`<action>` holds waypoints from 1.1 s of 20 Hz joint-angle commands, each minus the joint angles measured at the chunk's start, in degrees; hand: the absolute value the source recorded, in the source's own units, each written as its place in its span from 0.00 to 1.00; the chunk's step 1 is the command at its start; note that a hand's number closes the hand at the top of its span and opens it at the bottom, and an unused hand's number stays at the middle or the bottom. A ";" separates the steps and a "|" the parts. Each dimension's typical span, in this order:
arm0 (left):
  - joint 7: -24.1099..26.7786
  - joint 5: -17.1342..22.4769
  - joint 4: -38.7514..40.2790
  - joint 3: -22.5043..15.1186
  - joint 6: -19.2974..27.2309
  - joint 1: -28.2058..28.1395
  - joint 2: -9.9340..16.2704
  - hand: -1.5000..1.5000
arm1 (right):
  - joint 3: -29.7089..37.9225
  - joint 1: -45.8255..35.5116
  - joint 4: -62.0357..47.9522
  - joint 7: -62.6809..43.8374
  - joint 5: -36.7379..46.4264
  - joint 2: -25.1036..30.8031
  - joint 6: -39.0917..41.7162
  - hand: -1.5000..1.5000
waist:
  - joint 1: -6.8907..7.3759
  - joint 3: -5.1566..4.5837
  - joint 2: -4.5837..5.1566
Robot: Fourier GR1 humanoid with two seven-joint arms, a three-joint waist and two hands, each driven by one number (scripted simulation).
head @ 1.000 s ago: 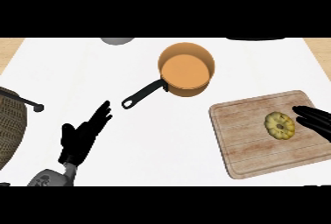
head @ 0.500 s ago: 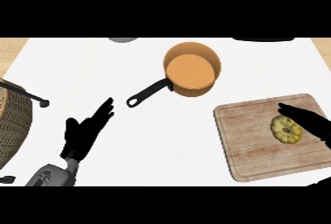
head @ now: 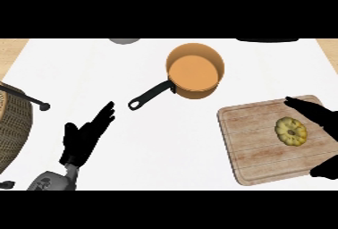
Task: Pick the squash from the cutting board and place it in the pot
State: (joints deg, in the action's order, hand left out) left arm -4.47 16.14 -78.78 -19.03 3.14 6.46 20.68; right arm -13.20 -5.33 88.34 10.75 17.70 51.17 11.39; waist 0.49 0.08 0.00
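On the cutting board (head: 264, 138), right half, sits the squash (head: 291, 131), not lifted. My right hand (head: 317, 117) was already over the board's right part a second ago; fingers now arch over the squash's far side, thumb near the board's bottom right corner, spread apart, not closed on it. So the grasp is about to start. Pot (head: 194, 71) is up-left of the board, well apart, nothing inside. My left hand (head: 82, 138) rests far left of the board on the table (head: 165, 147), fingers straight.
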 commanded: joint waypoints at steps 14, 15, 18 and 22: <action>-2.80 -3.54 0.19 3.78 -2.71 0.03 -2.54 0.50 | 8.04 -6.44 -24.58 24.29 -2.35 -7.37 12.71 0.00 | -0.08 -0.02 0.15; -2.75 -4.71 -0.62 2.68 -0.40 -0.79 -4.94 0.50 | 7.63 -3.73 -21.03 22.22 -3.11 -9.09 12.66 0.00 | -0.48 -0.05 0.00; -5.06 -4.04 -3.20 3.84 -2.76 -1.79 -3.85 0.50 | 7.88 -9.10 -26.14 20.48 -1.55 -11.80 14.94 0.00 | 0.04 -0.04 0.05; -0.21 -6.58 3.38 5.06 -3.67 -1.21 -5.74 0.50 | 10.49 -11.45 -33.38 23.58 -0.50 -12.53 16.50 0.00 | -0.13 -0.06 0.12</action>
State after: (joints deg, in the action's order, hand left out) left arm -4.77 10.91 -78.22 -14.41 -0.16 5.41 16.01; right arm -3.98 -14.95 61.39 31.22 16.16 40.44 27.16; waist 0.34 0.17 -0.11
